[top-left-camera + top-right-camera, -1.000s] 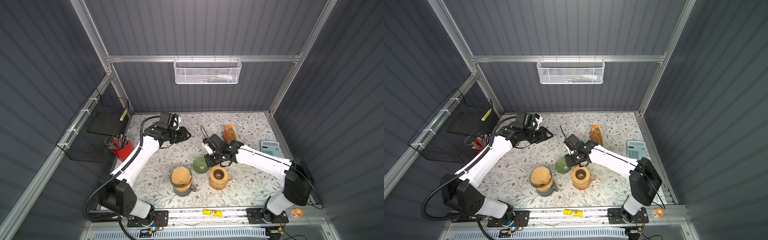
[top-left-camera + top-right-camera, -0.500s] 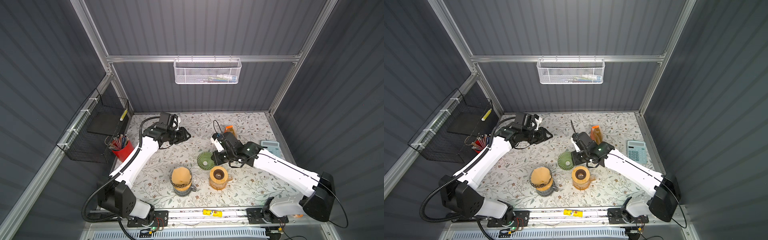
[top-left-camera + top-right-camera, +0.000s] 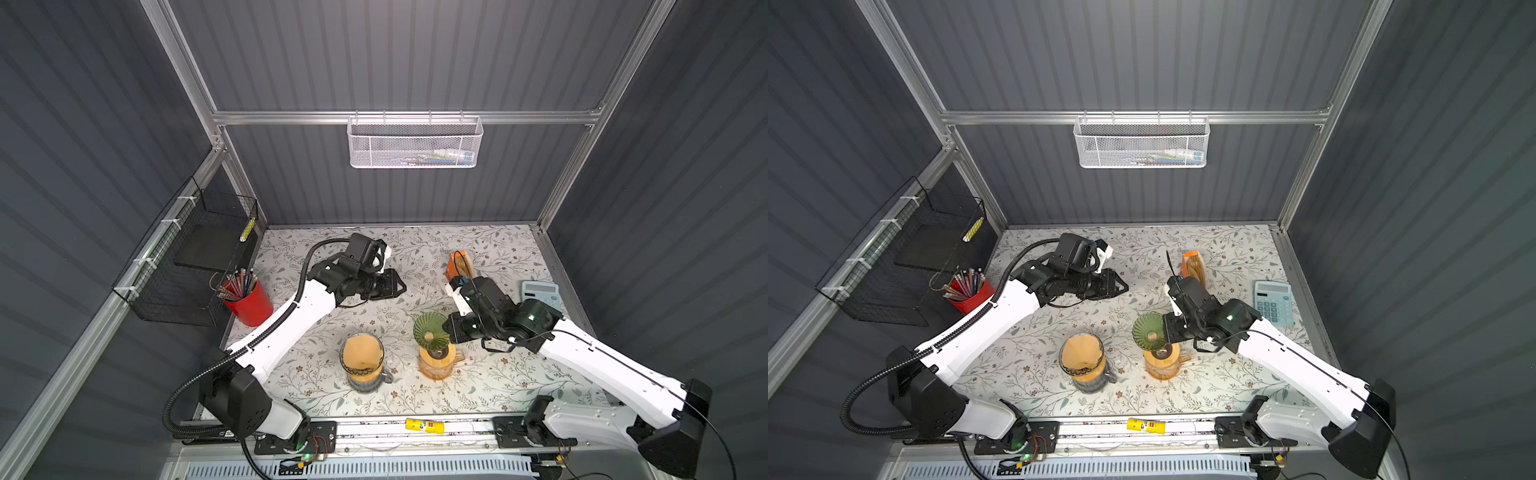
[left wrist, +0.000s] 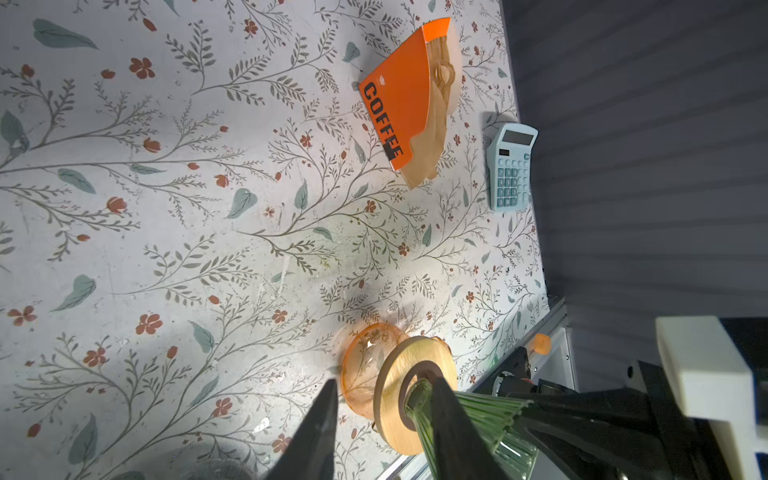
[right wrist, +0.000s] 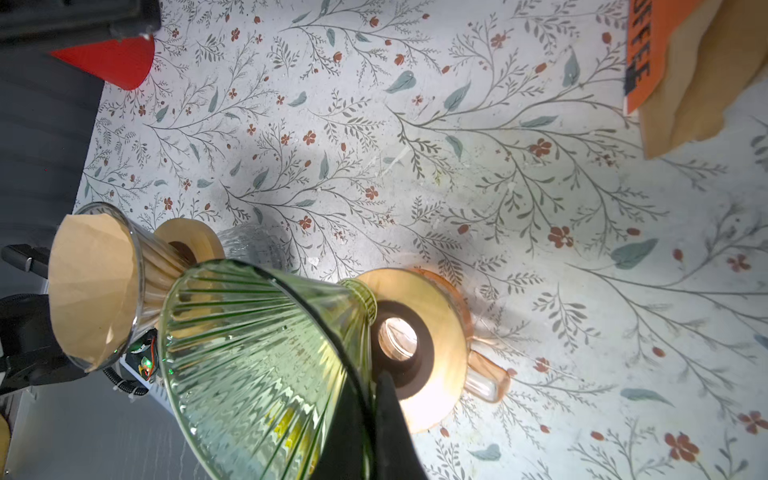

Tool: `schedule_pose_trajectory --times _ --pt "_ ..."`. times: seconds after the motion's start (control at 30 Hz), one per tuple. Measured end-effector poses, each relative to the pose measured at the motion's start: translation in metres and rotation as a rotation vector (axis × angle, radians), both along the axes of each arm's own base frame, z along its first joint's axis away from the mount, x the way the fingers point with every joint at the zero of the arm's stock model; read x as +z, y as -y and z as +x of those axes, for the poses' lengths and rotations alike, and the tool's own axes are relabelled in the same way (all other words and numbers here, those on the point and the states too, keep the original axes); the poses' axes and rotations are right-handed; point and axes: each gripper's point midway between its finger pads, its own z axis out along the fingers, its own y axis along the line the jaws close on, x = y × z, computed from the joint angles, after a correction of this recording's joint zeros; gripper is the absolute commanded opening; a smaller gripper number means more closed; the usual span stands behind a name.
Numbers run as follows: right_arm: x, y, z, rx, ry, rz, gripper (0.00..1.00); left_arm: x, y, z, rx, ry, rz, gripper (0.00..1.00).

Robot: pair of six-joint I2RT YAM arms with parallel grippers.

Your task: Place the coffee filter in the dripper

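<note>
While my right gripper (image 3: 448,332) is clamped on the green dripper (image 3: 430,330), tilted over the orange carafe (image 3: 436,368), the filters (image 3: 460,266) sit in their pack farther back, apart from it. Left gripper (image 3: 395,286) hangs partly open, empty, well left of them.

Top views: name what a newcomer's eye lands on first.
The green glass dripper, tipped on its side in the right hand over the amber server at front centre, stands out first. Beside it on the left a clear server holds a brown paper filter; the left hand hangs open and empty farther back.
</note>
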Motion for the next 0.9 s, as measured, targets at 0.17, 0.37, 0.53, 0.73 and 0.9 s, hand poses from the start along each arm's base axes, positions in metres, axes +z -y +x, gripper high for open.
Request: schedule_pose_trajectory --times 0.17,0.37,0.53,0.73,0.9 --pt "0.008 0.014 -0.011 -0.022 0.002 0.015 0.00 -0.001 0.010 -0.005 -0.026 0.005 -0.004 0.36" --pt "0.002 0.018 -0.016 -0.035 -0.024 0.007 0.00 -0.016 0.030 -0.019 -0.088 -0.025 0.021 0.34" --pt "-0.003 0.020 -0.019 -0.042 -0.043 0.000 0.00 -0.021 0.040 -0.031 -0.132 -0.030 0.033 0.33" --pt "-0.009 0.021 -0.021 -0.047 -0.062 -0.010 0.00 -0.023 0.047 -0.046 -0.186 -0.047 0.035 0.33" --pt "-0.013 0.020 -0.020 -0.054 -0.075 -0.015 0.00 -0.025 0.047 -0.053 -0.212 -0.060 0.040 0.33"
